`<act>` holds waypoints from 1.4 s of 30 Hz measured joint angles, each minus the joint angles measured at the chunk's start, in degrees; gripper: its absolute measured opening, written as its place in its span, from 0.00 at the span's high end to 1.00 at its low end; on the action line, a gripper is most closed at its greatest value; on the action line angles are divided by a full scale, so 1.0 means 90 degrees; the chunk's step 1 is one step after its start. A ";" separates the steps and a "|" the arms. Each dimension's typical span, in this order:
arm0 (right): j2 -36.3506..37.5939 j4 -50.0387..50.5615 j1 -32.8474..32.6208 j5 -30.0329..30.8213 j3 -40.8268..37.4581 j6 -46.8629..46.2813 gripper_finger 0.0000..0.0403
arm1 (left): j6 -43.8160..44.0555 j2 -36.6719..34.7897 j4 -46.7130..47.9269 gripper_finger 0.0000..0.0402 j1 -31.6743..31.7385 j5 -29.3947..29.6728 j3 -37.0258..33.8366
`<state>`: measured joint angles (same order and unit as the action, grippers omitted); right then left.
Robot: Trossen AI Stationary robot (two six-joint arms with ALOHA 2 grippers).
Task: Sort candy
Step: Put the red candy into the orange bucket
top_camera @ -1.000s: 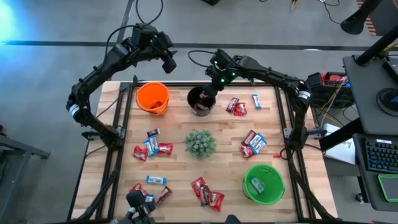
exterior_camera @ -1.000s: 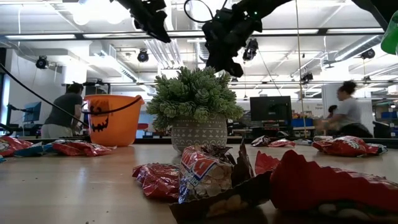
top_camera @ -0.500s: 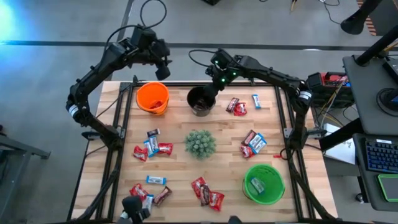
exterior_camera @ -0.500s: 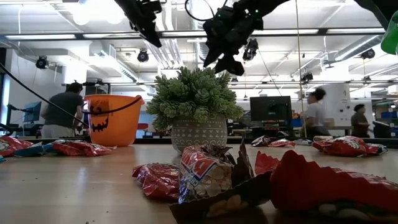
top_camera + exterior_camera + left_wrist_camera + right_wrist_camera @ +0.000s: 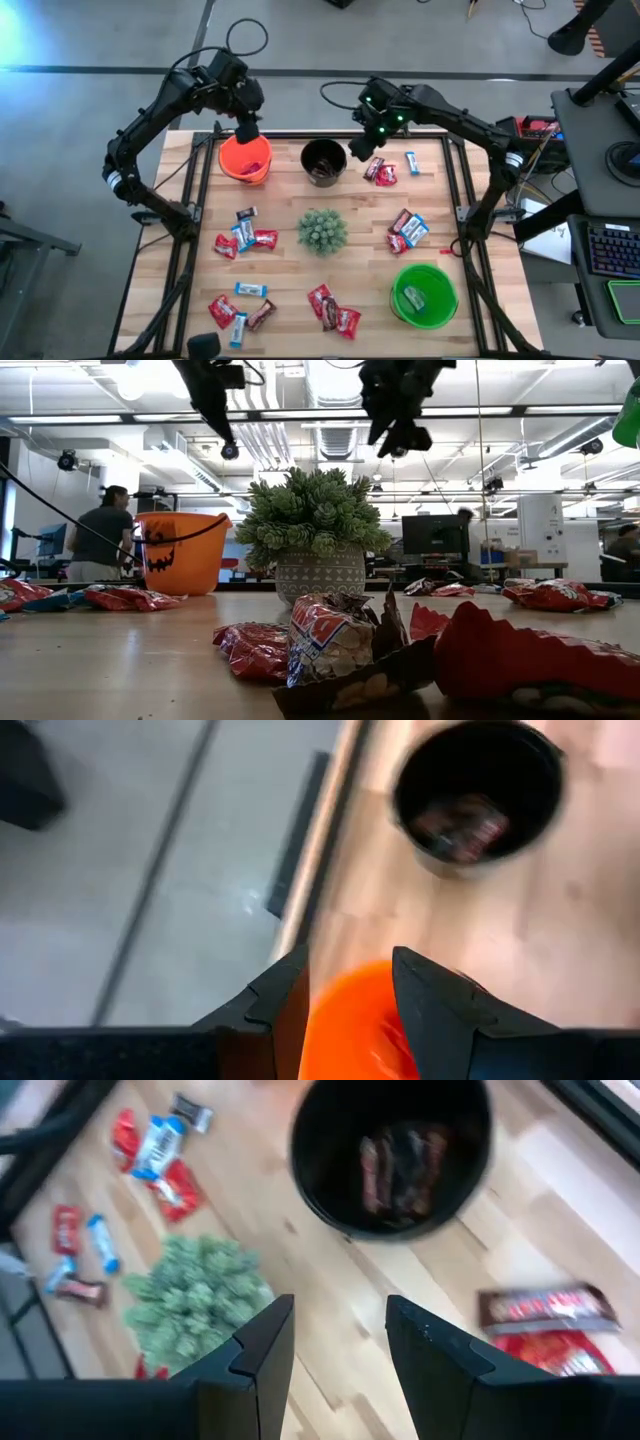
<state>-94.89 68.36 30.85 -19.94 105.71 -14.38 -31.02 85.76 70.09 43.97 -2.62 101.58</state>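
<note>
high view: candy (image 5: pixel 248 237) scattered on table (image 5: pixel 285 270), some sorted by wrapper in black bucket (image 5: pixel 324 162). left wrist: left gripper (image 5: pixel 345 982) fingers apart, empty, over orange bucket (image 5: pixel 355 1025). right wrist: right gripper (image 5: pixel 338 1330) fingers apart, empty, near black bucket.

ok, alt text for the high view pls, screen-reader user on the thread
Top-down view of a wooden table strewn with wrapped candy around a spiky green plant ball, with orange, black and green buckets. The left gripper hangs over the orange bucket; the right gripper, open and empty, sits between the black bucket and nearby candy.
</note>
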 joint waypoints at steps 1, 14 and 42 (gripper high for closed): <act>0.0038 0.0123 -0.0002 0.0085 0.0000 -0.0004 0.63 | 0.0002 -0.0002 0.0172 0.68 0.0000 -0.0089 0.0000; 0.0111 0.0922 -0.0429 0.0740 -0.0213 -0.0006 0.63 | 0.0381 -0.0034 0.1114 0.68 0.0000 -0.1059 -0.0008; 0.0146 0.0743 -0.0733 0.0740 -0.0304 0.0001 0.63 | 0.1539 -0.0367 0.2093 0.68 -0.1624 -0.1860 -0.1155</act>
<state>-93.58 75.05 24.25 -13.28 102.98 -14.38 -17.17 82.46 88.92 29.35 -19.37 91.19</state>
